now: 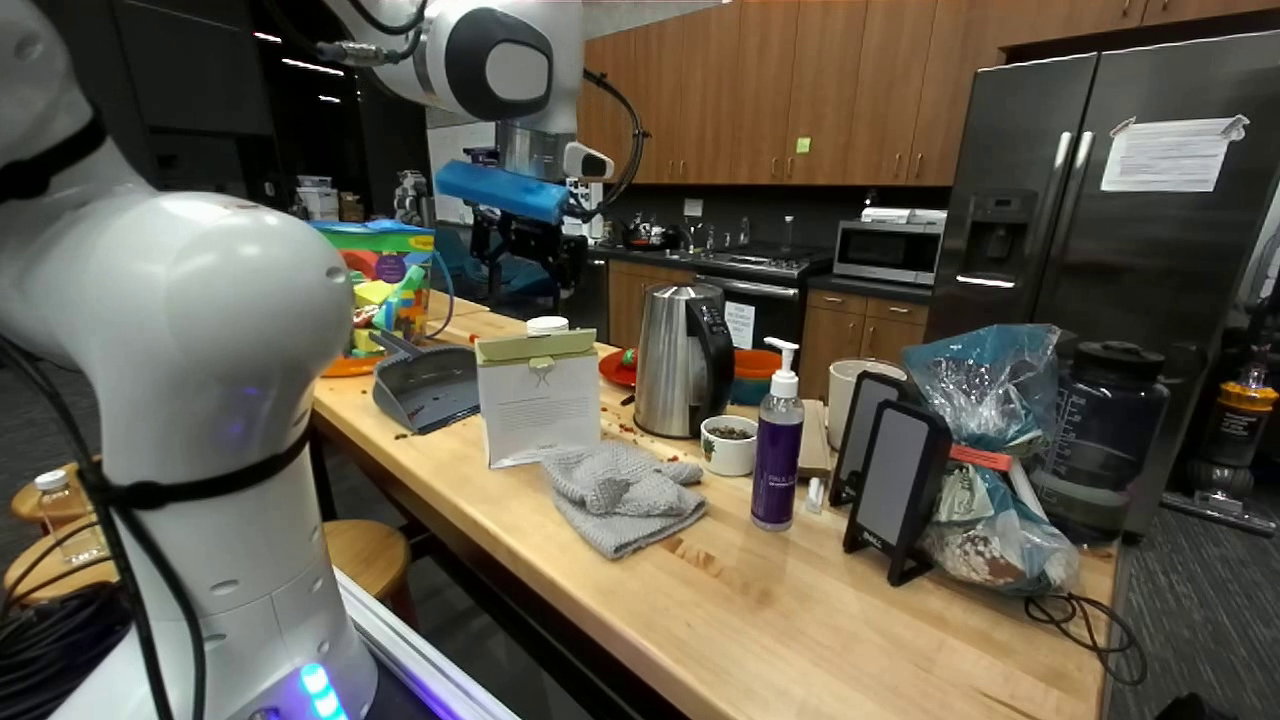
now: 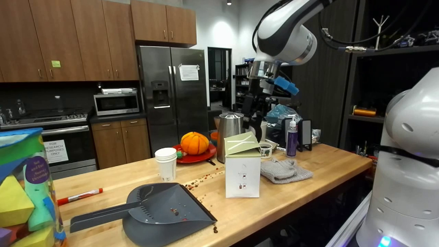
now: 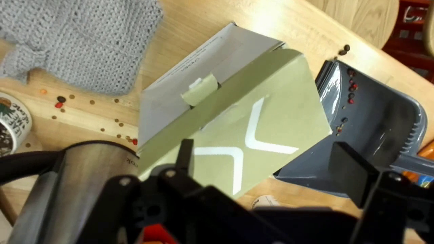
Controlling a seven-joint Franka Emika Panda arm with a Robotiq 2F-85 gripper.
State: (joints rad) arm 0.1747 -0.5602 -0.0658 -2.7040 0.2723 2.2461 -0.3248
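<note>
Well, from where I stand, the gripper (image 3: 266, 154) hangs just over a carton (image 2: 242, 176), its 2 fingers (image 3: 351, 173) spread wide, holding nothing that I can see. Working this close, I'd judge it best to keep movements slow and square to the carton's edges, since the metal kettle (image 1: 662, 365) stands near and a stray finger could knock it. Light pressure seems wise too: thin card would probably buckle, and the folded top looks weaker than the walls.

The carton, plain in both exterior views, stands upright on the wooden counter (image 1: 800, 640), between the gray dustpan (image 2: 161, 196) and the knitted cloth (image 1: 630, 490). White walls carry small print, mostly too small to read, and its olive-green lid (image 3: 288, 101) bears 2 bent white strips (image 3: 238, 169). That lid seems slightly tilted, and a little tab (image 3: 203, 91) sticks out along an edge. What's inside, if anything, I can't tell.
</note>
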